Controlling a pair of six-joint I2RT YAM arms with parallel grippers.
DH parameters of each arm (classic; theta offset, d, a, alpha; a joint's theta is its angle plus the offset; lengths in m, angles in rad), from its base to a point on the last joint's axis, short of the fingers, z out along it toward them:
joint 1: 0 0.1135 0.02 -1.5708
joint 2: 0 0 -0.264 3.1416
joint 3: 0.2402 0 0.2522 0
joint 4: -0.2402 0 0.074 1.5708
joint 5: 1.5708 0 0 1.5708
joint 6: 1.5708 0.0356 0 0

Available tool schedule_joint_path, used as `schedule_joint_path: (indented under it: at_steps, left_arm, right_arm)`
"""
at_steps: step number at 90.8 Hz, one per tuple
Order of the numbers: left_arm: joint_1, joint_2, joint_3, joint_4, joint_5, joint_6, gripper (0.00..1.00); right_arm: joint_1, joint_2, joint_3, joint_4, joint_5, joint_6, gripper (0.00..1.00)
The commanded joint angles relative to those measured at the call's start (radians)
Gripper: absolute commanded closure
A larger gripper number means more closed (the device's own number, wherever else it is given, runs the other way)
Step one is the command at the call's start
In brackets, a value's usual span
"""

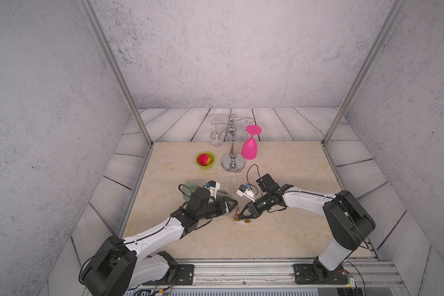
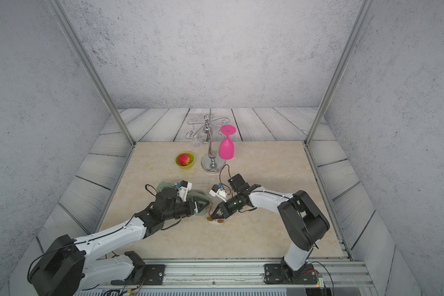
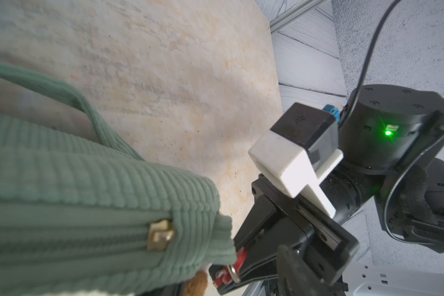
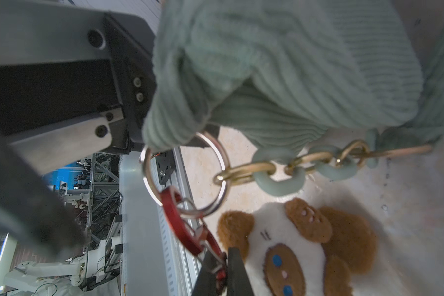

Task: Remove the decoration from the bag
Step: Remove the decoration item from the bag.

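In both top views you see the decoration (image 1: 241, 221) lying on the counter (image 1: 280, 230) just beside the bag's (image 1: 189, 186) end, the left pincer (image 1: 232, 203) over that end, its opening impossible to tell; in your right wrist view the right pincer (image 4: 222, 256) is clamped tight on the red clasp (image 4: 174, 215) hooked through the bag's ring (image 4: 222, 155).

Grey textured walls (image 1: 215, 51), pale plank floor (image 1: 267, 123), beige marbled tabletop (image 1: 241, 243), aluminium posts (image 1: 118, 77)
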Motion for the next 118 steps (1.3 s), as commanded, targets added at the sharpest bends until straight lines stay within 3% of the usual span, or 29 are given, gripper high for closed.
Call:
schedule_joint_path:
  at_steps: [1,85,118]
  left_arm:
    - [-0.008,0.009,0.0,0.04,-0.019,-0.002,0.42]
    - [-0.014,0.05,0.015,0.052,-0.1,-0.047,0.71]
    - [-0.014,0.052,0.023,0.051,-0.104,-0.051,0.93]
  right_arm:
    - [-0.004,-0.031,0.013,-0.012,0.005,-0.015,1.0]
    - [-0.005,-0.034,0.003,-0.015,-0.001,-0.021,1.0]
    - [-0.003,-0.03,0.003,-0.017,-0.001,-0.024,1.0]
